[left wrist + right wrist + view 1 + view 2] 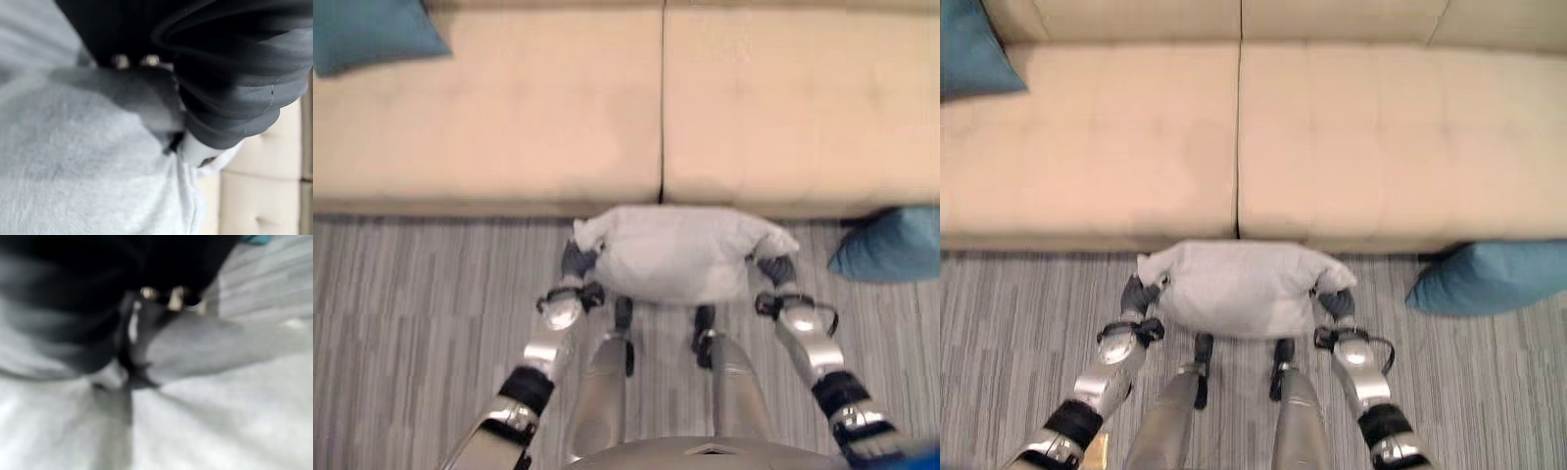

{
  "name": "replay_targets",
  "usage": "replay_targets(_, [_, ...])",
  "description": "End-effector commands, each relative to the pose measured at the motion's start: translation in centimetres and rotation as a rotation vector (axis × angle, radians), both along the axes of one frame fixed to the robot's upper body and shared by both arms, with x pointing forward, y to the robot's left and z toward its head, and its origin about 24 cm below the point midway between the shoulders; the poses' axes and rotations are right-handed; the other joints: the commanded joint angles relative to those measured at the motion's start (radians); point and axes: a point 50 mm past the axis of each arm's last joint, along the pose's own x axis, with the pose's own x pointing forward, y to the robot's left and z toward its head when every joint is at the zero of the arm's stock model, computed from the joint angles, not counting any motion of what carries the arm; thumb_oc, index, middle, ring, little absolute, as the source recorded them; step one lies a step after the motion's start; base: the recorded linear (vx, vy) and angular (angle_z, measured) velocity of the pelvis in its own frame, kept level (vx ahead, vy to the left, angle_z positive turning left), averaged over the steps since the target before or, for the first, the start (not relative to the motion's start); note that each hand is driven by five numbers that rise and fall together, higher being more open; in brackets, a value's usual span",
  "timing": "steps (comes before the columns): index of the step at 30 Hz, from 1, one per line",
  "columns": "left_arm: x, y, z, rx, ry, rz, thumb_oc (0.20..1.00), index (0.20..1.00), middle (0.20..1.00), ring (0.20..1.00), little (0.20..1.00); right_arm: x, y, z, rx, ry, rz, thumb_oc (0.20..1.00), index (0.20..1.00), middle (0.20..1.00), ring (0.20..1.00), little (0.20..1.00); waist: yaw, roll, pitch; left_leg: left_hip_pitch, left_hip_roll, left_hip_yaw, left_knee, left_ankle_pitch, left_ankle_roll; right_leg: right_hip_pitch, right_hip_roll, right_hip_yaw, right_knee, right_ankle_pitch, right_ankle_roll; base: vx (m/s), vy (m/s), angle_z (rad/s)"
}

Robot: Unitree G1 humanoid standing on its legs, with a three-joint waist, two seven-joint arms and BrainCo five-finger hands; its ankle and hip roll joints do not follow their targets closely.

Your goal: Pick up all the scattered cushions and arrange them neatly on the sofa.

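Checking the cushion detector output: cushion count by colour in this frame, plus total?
Grey: 1, the grey cushion held between the left hand and right hand in front of the sofa.
Teal: 2, the teal cushion on the sofa at its left end, and the teal cushion on the floor to the right.
Total: 3

Pale grey cushion (677,253), centre frame: soft matt cloth, puffy, creased at corners. Sofa (509,117) across top: beige matt upholstery w/ tufted dimples, smooth. Teal cushions upper left (367,34) & right edge (891,245): matt woven cloth. Floor (411,294), lower half: grey striped carpet, low-pile, matt.
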Motion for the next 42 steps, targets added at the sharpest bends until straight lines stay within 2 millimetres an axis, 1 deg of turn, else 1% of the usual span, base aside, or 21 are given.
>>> replay_targets(1, [2.8,-2.4,5.3,-0.015,-0.247,-0.164,0.2,0.2,0.2,0.2,0.2,4.1,1.3,6.9,0.005,-0.311,0.124,0.2,0.2,0.2,0.2,0.2,0.003,0.017,-0.015,0.019,-0.055,-0.032,-0.05,0.043,0.005,0.071,0.014,0.029,-0.109,0.08,0.068,0.17,0.092,-0.05])
replay_targets(3, [2.8,-2.4,5.3,-0.015,-0.247,-0.164,0.2,0.2,0.2,0.2,0.2,4.1,1.3,6.9,0.005,-0.311,0.124,0.2,0.2,0.2,0.2,0.2,0.003,0.017,-0.016,0.019,-0.055,-0.032,-0.053,0.047,0.005,0.071,0.014,0.028,-0.113,0.084,0.068,0.08,0.054,-0.06])
replay_targets(4, [2.0,-2.1,4.4,-0.015,-0.213,-0.166,0.2,0.2,0.2,0.2,0.2,3.5,1.2,6.2,0.016,-0.288,0.123,0.2,0.2,0.2,0.2,0.2,0.008,0.018,-0.033,0.081,-0.06,-0.034,-0.075,0.043,0.009,0.131,0.011,0.026,-0.133,0.095,0.08,0.16,0.129,-0.02])
replay_targets(8, [0.6,-0.8,2.7,-0.011,-0.143,-0.138,0.2,0.2,0.2,0.2,0.2,2.6,0.9,5.3,0.029,-0.255,0.114,0.2,0.2,0.2,0.2,0.2,0.003,0.028,-0.055,0.182,-0.067,-0.024,-0.107,0.029,0.03,0.171,0.005,0.048,-0.062,0.123,0.101,0.14,0.14,-0.07])
replay_targets(9, [0.1,-0.5,2.1,-0.007,-0.115,-0.133,0.2,0.2,0.2,0.2,0.2,2.2,0.9,5.1,0.024,-0.251,0.122,0.2,0.2,0.2,0.2,0.2,0.0,0.032,-0.055,0.229,-0.07,-0.027,-0.119,0.022,0.043,0.176,0.023,0.066,0.015,0.11,0.096,0.1,0.104,-0.15])
replay_targets(13, [-0.3,-0.1,1.9,0.009,-0.11,-0.12,0.2,0.2,0.2,0.2,0.2,1.8,0.9,4.9,0.004,-0.246,0.132,0.2,0.2,0.2,0.2,0.2,-0.001,0.034,-0.063,0.279,-0.068,-0.028,-0.131,0.008,0.046,0.177,0.052,0.068,0.041,0.093,0.09,0.1,0.06,-0.03])
replay_targets(14, [-0.4,0.0,1.9,0.014,-0.109,-0.114,0.2,0.2,0.2,0.2,0.2,1.5,0.7,4.7,-0.007,-0.237,0.132,0.2,0.2,0.2,0.2,0.2,-0.009,0.025,-0.076,0.302,-0.074,-0.039,-0.144,0.004,0.043,0.194,0.112,0.101,-0.044,0.069,0.074,0.15,-0.045,-0.01])
replay_targets(17, [-0.7,0.1,1.3,0.013,-0.087,-0.107,0.2,0.2,0.2,0.2,0.2,1.1,0.5,4.1,0.005,-0.216,0.123,0.2,0.2,0.2,0.2,0.2,-0.007,0.009,-0.111,0.34,-0.083,-0.047,-0.169,-0.002,0.034,0.244,0.149,0.109,-0.225,0.095,0.064,0.19,-0.068,0.08])
replay_targets(19, [-0.9,0.3,1.2,0.013,-0.077,-0.103,0.2,0.2,0.2,0.2,0.2,0.7,0.2,3.8,0.001,-0.202,0.118,0.2,0.2,0.2,0.2,0.2,-0.017,0.003,-0.124,0.366,-0.088,-0.069,-0.17,-0.005,0.026,0.246,0.174,0.144,-0.253,0.115,0.061,0.17,-0.069,0.04])
replay_targets(22, [-1.0,-0.2,0.9,0.012,-0.067,-0.119,0.2,0.2,0.2,0.2,0.2,0.4,0.0,3.6,-0.003,-0.193,0.117,0.2,0.2,0.2,0.2,0.2,-0.022,0.001,-0.133,0.385,-0.093,-0.091,-0.152,-0.008,0.016,0.28,0.181,0.171,-0.266,0.119,0.057,0.21,-0.114,0.16])
replay_targets(25, [-0.9,-1.2,0.7,-0.031,-0.062,-0.144,0.2,0.2,0.2,0.2,0.2,-0.2,-1.2,3.8,-0.01,-0.199,0.077,0.2,0.2,0.2,0.2,0.2,-0.044,-0.003,-0.129,0.318,-0.069,-0.05,0.044,0.032,-0.048,0.34,0.174,0.138,-0.279,0.105,0.026,0.13,-0.156,0.52])
replay_targets(26, [-0.9,-1.2,0.7,-0.031,-0.062,-0.144,0.2,0.2,0.2,0.2,0.2,-0.2,-1.2,3.8,-0.01,-0.199,0.077,0.2,0.2,0.2,0.2,0.2,-0.046,-0.001,-0.129,0.313,-0.068,-0.052,0.051,0.028,-0.048,0.34,0.175,0.136,-0.278,0.104,0.026,0.0,-0.11,0.74])
replay_targets(28, [-0.6,-1.6,0.8,-0.047,-0.064,-0.154,0.2,0.2,0.2,0.2,0.2,-0.2,-1.5,3.9,-0.009,-0.204,0.059,0.2,0.2,0.2,0.2,0.2,-0.047,-0.012,-0.104,0.244,-0.035,-0.012,0.17,0.047,-0.047,0.356,0.165,0.112,-0.269,0.093,0.006,0.02,-0.15,0.96])
replay_targets(29, [-0.8,-1.6,0.6,-0.051,-0.055,-0.15,0.2,0.2,0.2,0.2,0.2,-0.3,-1.7,3.8,-0.009,-0.197,0.048,0.2,0.2,0.2,0.2,0.2,-0.047,-0.015,-0.107,0.219,-0.014,0.021,0.139,0.039,-0.031,0.375,0.163,0.098,-0.276,0.079,-0.001,0.1,-0.151,0.68])
replay_targets(32, [-0.9,-1.6,0.3,-0.043,-0.039,-0.151,0.2,0.2,0.2,0.2,0.2,-0.4,-1.9,3.8,-0.006,-0.198,0.037,0.2,0.2,0.2,0.2,0.2,-0.046,-0.016,-0.119,0.194,0.001,0.053,0.032,0.033,-0.019,0.394,0.163,0.087,-0.29,0.07,0.002,0.12,-0.059,0.25])
replay_targets(34, [-0.9,-1.6,0.2,-0.025,-0.031,-0.157,0.2,0.2,0.2,0.2,0.2,-0.6,-2.1,3.8,-0.007,-0.199,0.028,0.2,0.2,0.2,0.2,0.2,-0.044,-0.009,-0.126,0.176,0.011,0.069,-0.077,0.094,-0.026,0.415,0.175,0.081,-0.3,0.059,0.005,0.24,-0.014,0.39])
replay_targets(35, [-0.8,-1.5,0.1,-0.015,-0.028,-0.154,0.2,0.2,0.2,0.2,0.2,-0.6,-2.1,3.7,0.003,-0.194,0.017,0.2,0.2,0.2,0.2,0.2,-0.038,-0.002,-0.126,0.149,0.018,0.083,-0.129,0.155,-0.041,0.44,0.186,0.089,-0.301,0.042,0.001,0.28,0.02,0.49])
replay_targets(36, [-0.7,-1.5,0.2,-0.016,-0.03,-0.147,0.2,0.2,0.2,0.2,0.2,-0.6,-2.0,3.5,0.003,-0.187,0.014,0.2,0.2,0.2,0.2,0.2,-0.033,0.0,-0.125,0.135,0.02,0.088,-0.146,0.173,-0.045,0.454,0.192,0.099,-0.301,0.033,0.0,0.21,0.024,0.45])
replay_targets(40, [-1.0,-1.2,0.1,-0.028,-0.027,-0.133,0.2,0.2,0.2,0.2,0.2,-0.7,-1.5,3.1,0.013,-0.171,0.027,0.2,0.2,0.2,0.2,0.2,-0.024,-0.003,-0.136,0.156,0.018,0.089,-0.143,0.163,-0.037,0.491,0.186,0.118,-0.292,0.006,0.003,0.27,0.108,-0.24])
replay_targets(41, [-1.1,-1.0,0.5,-0.031,-0.046,-0.134,0.2,0.2,0.2,0.2,0.2,-0.5,-0.9,3.1,0.021,-0.171,0.044,0.2,0.2,0.2,0.2,0.2,-0.008,-0.012,-0.147,0.159,-0.004,0.075,-0.109,0.123,-0.013,0.507,0.155,0.139,-0.248,-0.014,0.024,0.37,0.199,-0.56])
replay_targets(42, [-1.1,-1.0,0.5,-0.031,-0.045,-0.134,0.2,0.2,0.2,0.2,0.2,-0.5,-0.9,3.1,0.021,-0.171,0.044,0.2,0.2,0.2,0.2,0.2,-0.006,-0.013,-0.147,0.159,-0.004,0.077,-0.108,0.122,-0.012,0.507,0.154,0.141,-0.247,-0.015,0.024,0.37,0.218,-0.32])
